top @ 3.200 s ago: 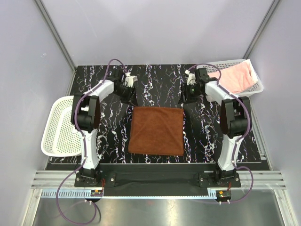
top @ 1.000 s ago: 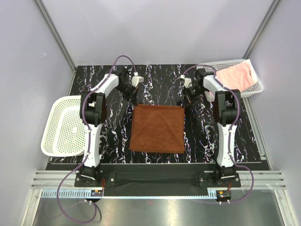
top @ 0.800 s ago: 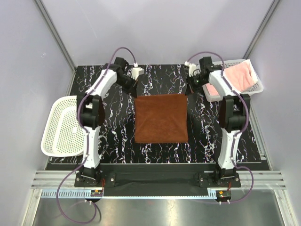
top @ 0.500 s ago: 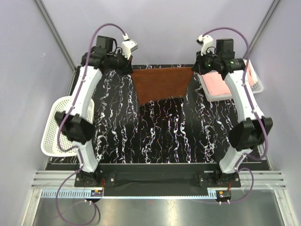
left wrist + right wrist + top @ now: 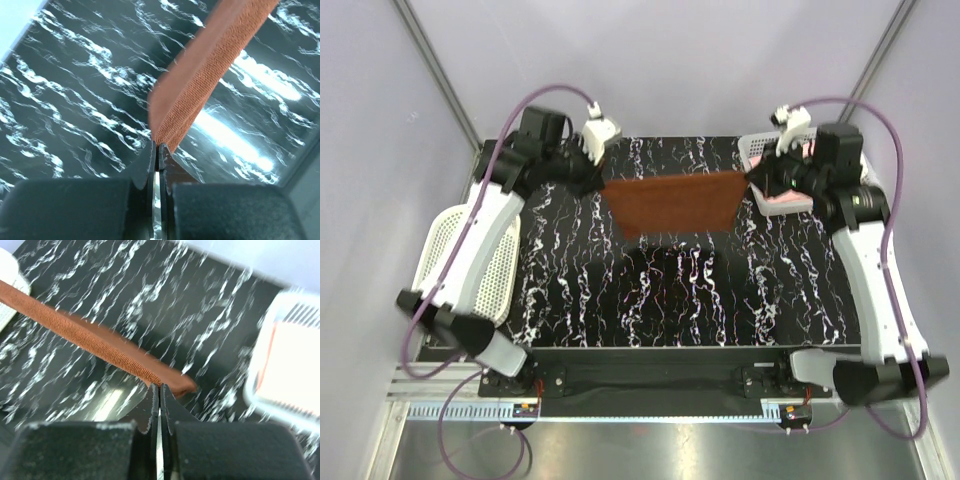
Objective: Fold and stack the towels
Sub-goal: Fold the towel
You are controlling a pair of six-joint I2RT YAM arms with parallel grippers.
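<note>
Above the table (image 5: 670,300): rust-brown towel (image 5: 672,203), unfolded, hung between left gripper (image 5: 601,183) and right gripper (image 5: 750,178), both clamped on its corners; pink towel (image 5: 786,196) awaiting, nothing stacked.

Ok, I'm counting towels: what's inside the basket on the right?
A pale pink towel lies in the basket. The right arm covers much of it, so anything else inside is hidden.

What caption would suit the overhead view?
The left gripper and right gripper hold a rust-brown towel stretched above the black marbled table.
</note>
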